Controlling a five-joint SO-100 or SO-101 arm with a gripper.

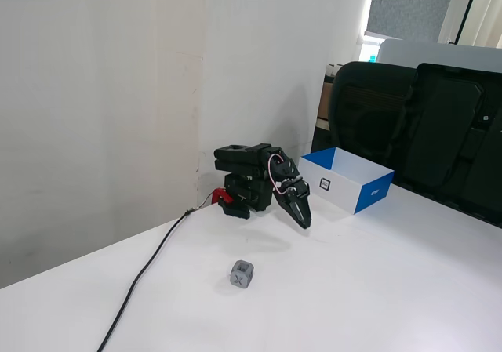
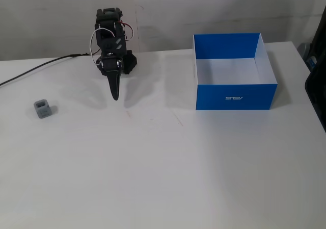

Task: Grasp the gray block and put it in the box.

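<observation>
The gray block (image 1: 241, 274) (image 2: 43, 108) rests on the white table, its X-marked face toward the camera in a fixed view. My black arm sits folded at the table's back by the wall. Its gripper (image 1: 305, 221) (image 2: 115, 96) is shut, points down at the table and holds nothing. The block lies well apart from the gripper, to its left in a fixed view. The box (image 1: 369, 196) (image 2: 236, 96), blue and white outside and inside, stands open and empty on the other side of the arm.
A black cable (image 1: 149, 274) (image 2: 35, 70) runs across the table from the arm's base. Black office chairs (image 1: 423, 128) stand behind the box. The white wall (image 1: 118, 93) is directly behind the arm.
</observation>
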